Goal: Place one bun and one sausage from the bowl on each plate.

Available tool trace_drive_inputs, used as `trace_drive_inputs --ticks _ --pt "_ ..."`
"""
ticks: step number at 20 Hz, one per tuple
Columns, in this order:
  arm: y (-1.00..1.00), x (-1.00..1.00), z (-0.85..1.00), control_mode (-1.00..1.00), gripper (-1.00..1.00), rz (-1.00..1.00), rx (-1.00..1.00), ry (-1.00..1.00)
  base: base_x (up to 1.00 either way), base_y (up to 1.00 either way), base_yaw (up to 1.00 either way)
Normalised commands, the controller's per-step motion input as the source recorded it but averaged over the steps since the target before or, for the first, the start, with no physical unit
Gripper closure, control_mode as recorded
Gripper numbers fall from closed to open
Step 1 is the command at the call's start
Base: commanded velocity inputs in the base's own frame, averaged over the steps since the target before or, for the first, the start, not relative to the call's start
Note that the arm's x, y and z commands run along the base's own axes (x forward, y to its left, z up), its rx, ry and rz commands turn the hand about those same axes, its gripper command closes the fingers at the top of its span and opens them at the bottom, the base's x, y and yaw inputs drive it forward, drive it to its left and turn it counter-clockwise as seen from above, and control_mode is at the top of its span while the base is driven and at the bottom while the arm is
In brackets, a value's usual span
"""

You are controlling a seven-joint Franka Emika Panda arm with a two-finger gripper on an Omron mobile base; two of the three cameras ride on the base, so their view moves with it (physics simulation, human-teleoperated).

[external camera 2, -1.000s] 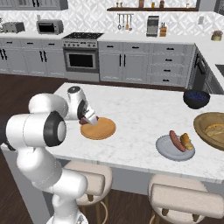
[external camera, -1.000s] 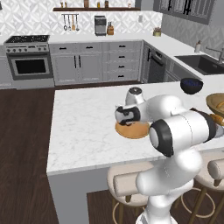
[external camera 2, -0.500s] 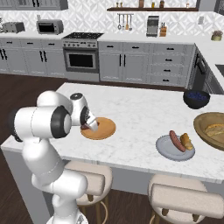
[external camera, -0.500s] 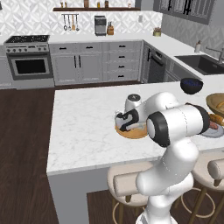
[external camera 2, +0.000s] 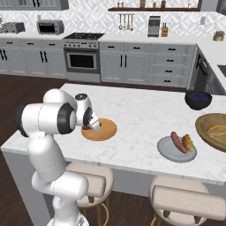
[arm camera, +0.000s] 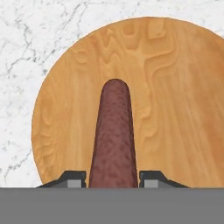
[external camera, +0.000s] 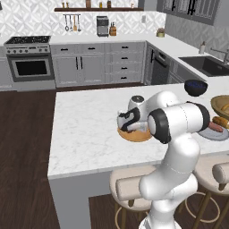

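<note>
Fingers [arm camera: 112,181] clamped on sausage [arm camera: 113,135], poised over the wooden plate [arm camera: 175,109]; placement step in hand; next: lower, release onto plate centre

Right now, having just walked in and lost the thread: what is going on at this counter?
The robot's gripper is shut on a sausage, holding it low over the wood-like plate on the island. The grey plate already carries a sausage and a bun. The wooden bowl at the right edge holds at least one more bun.
</note>
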Motion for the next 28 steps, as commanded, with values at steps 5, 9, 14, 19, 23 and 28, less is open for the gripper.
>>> trace_drive_inputs --ticks 5,9,14,19,23,28 --pt "-0.02 0.07 -0.12 -1.0 1.0 -0.02 0.03 0.0 0.0 0.0 0.0" --pt "-0.11 0.0 -0.1 -1.0 -1.0 0.0 0.03 0.03 0.0 0.0 0.0" --pt "-0.36 0.0 -0.01 -1.0 -1.0 0.0 0.02 0.01 0.0 0.0 0.0" --pt "-0.17 0.0 0.03 -1.0 -1.0 0.0 0.01 -0.06 0.0 0.0 0.0" --pt "0.17 -0.19 0.93 -1.0 -1.0 0.05 0.02 -0.17 0.0 0.0 0.0" --pt "0.1 -0.76 1.0 -1.0 -1.0 0.21 -0.02 0.08 0.0 0.0 0.0"
